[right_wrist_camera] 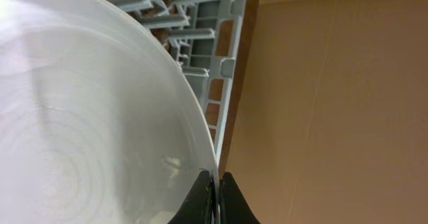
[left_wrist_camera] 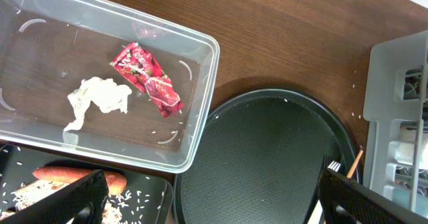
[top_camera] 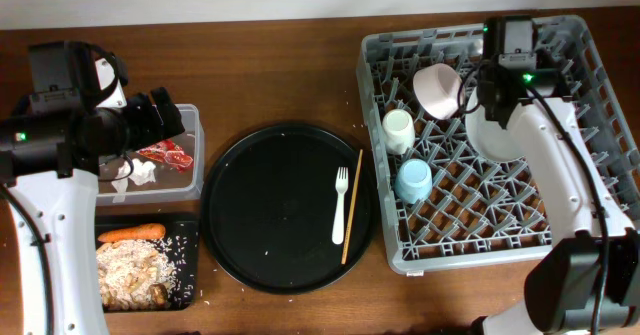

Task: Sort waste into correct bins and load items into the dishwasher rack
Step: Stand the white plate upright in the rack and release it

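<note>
**A:** Dark wooden table, with the dishwasher rack on its right side. Where's the plate?

**B:** The plate is inside the rack, toward the back. The right gripper is pinched shut on its rim, close to the rack's outer wall.

**A:** And the other arm?

**B:** The left gripper hangs wide open and empty over the clear tub, which holds the red wrapper and the tissue.

**A:** How should the plate be set down?

**B:** I'd stand it on edge between two peg rows, clear of the pink bowl and the cream cup. Let go only once the pegs carry it (a smooth rim slips easily). Then lift straight up.

**A:** What's left after that?

**B:** The fork and the single chopstick, lying side by side on the round black tray.
</note>
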{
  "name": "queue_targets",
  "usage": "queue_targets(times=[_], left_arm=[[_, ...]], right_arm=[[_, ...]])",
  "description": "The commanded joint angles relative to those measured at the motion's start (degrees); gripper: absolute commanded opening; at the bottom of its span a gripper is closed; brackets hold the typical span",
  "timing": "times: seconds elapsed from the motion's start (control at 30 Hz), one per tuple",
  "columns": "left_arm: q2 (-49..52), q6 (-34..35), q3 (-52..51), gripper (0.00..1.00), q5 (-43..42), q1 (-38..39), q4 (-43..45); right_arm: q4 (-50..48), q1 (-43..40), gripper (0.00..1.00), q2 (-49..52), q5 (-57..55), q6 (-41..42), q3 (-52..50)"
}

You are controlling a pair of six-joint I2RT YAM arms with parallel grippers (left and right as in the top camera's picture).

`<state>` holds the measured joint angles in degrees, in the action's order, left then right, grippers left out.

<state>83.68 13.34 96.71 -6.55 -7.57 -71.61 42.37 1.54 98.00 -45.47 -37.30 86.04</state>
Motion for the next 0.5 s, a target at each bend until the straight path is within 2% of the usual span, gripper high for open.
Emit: queue_targets(times=[0.0, 0.2, 0.23, 0.27, 0.3, 0.37, 0.43, 0.47], left_arm=[[-0.8, 0.7, 0.8, 0.99, 0.6, -0.2, 0.0], [-0.8, 0.7, 0.9, 0.99, 0.6, -0.2, -0.1], [-0.8, 0.7, 0.9, 0.99, 0.6, -0.2, 0.0], [-0.8, 0.7, 0.9, 0.99, 0.6, -0.2, -0.1], [-0.8, 0.7, 0.8, 1.0, 0.6, -0.2, -0.1], [-0.8, 0.7, 0.8, 0.99, 0.6, -0.2, -0.1], [-0.8, 0.7, 0.9, 0.99, 0.6, -0.2, -0.1], [-0.8, 0.7, 0.9, 0.99, 0.6, -0.2, -0.1]], right_arm=[[1.2, 2.8, 0.04, -0.5, -3.0, -0.4, 0.7], [6.3, 4.9, 0.06, -0.5, -3.0, 1.3, 0.7], [6.6, 4.9, 0.1, -0.6, -3.0, 2.4, 0.7], [7.0, 4.9, 0.27, -0.6, -3.0, 3.7, 0.7], [7.1, 4.9, 0.36, -0.6, -3.0, 4.9, 0.7], [7.2, 4.9, 0.47, -0.6, -3.0, 5.0, 0.7], [7.2, 4.9, 0.5, -0.9, -3.0, 5.0, 0.7], [7.2, 5.0, 0.55, -1.1, -3.0, 5.0, 0.7]])
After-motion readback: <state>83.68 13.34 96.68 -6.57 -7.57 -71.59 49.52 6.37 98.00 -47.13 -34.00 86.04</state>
